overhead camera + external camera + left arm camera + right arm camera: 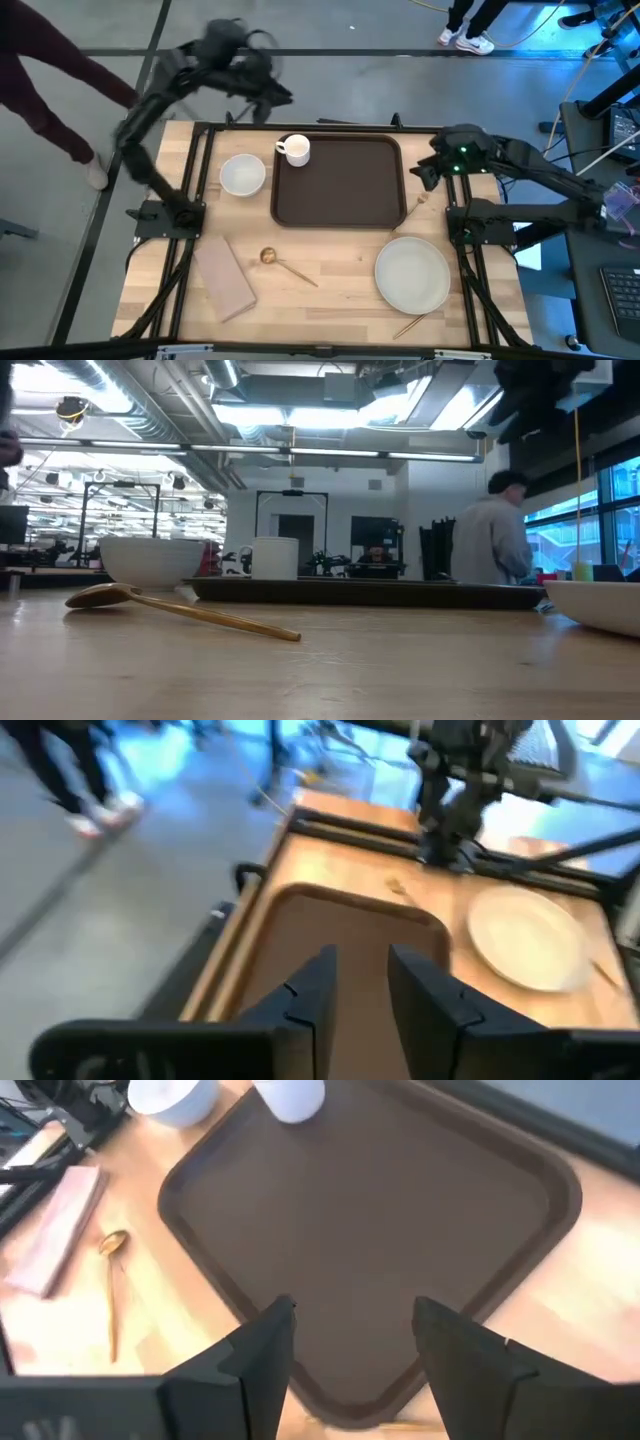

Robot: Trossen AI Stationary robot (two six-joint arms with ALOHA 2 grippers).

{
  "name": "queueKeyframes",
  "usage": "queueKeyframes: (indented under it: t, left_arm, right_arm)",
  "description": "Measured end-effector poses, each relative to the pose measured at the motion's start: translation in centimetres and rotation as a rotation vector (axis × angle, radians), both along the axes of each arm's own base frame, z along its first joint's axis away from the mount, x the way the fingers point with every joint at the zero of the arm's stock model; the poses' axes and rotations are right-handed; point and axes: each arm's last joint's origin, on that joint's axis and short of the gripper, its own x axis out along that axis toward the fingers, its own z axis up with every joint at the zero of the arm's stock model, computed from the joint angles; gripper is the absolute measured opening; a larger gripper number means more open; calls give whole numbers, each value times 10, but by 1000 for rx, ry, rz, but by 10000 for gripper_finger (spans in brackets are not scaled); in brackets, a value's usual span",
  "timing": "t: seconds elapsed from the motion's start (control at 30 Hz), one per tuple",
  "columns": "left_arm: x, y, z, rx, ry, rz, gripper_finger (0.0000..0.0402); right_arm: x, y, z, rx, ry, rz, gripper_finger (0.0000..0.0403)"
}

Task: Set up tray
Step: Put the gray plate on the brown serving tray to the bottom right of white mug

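Observation:
The dark brown tray [340,185] lies flat in the table's far middle; its rim also shows in the right wrist view [380,1210] and the left wrist view [330,920]. A white cup [294,150] stands in the tray's far left corner. My right gripper [352,1315] is open and hovers just off the tray's right edge [423,173], touching nothing. My left gripper [360,985] is open and raised high over the table's far left edge [266,98], looking across the tray.
A white bowl [242,174] sits left of the tray. A tan-pink napkin [225,278] and a gold spoon [285,265] lie near the front left. A white plate [413,273] rests front right, with thin sticks [415,322] beside it. A person [495,540] stands beyond the table.

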Motion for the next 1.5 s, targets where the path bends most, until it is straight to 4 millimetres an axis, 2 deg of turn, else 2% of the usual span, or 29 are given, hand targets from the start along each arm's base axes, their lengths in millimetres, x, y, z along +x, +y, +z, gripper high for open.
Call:
queueKeyframes:
  t: [0.13,0.27,0.43,0.63,0.8,1.0,1.1,1.2,1.5]
  left_arm:
    - [-36,-30,4,50,-62,105,67]
    - [-68,-57,-11,94,-133,199,57]
    - [-94,-81,-56,91,-238,264,55]
    - [-116,-99,-112,63,-408,272,61]
    - [-127,-106,-147,70,-530,231,66]
    - [-132,-109,-170,40,-580,217,67]
    - [-131,-109,-173,21,-580,227,65]
    - [-130,-108,-172,20,-593,227,64]
    - [-129,-108,-171,23,-603,225,66]
  right_arm:
    - [16,-6,-2,-45,17,32,204]
    - [27,-11,-8,-45,56,52,204]
    - [36,-12,-20,66,124,83,204]
    - [42,1,-41,233,349,101,204]
    - [45,15,-52,310,474,86,204]
    - [43,41,-76,318,573,197,204]
    - [41,55,-90,364,606,269,204]
    - [39,64,-104,383,634,270,204]
    - [32,74,-147,419,639,204,204]
